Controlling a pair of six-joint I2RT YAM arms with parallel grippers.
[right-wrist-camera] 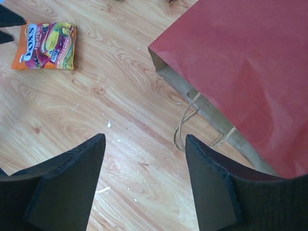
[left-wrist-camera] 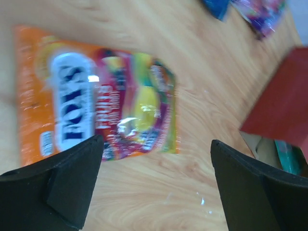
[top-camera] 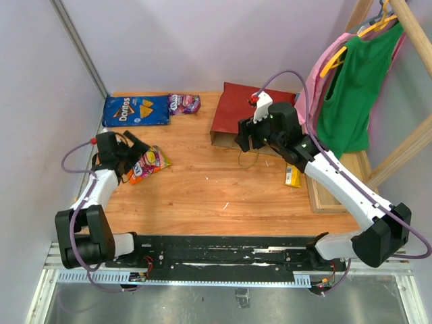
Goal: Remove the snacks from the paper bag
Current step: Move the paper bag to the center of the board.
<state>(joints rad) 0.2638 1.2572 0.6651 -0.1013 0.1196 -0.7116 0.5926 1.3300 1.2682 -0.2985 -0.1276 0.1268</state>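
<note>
The red paper bag (top-camera: 251, 108) lies flat at the back middle, its brown mouth and loop handles (right-wrist-camera: 185, 126) facing the near side. My right gripper (top-camera: 243, 142) is open and empty well above the table in front of the mouth (right-wrist-camera: 144, 185). My left gripper (top-camera: 135, 150) is open and empty over the table beside an orange Fox's packet (top-camera: 147, 164), which also shows in the left wrist view (left-wrist-camera: 96, 103). A blue Doritos bag (top-camera: 135, 110) and a purple Fox's bag (top-camera: 183, 103) lie at the back left. A teal packet (left-wrist-camera: 288, 161) shows inside the bag's mouth.
A yellow bar (top-camera: 292, 177) lies left of my right arm, by a wooden frame (top-camera: 324, 196). Green and pink clothes (top-camera: 347, 88) hang at the back right. Walls close the left and back sides.
</note>
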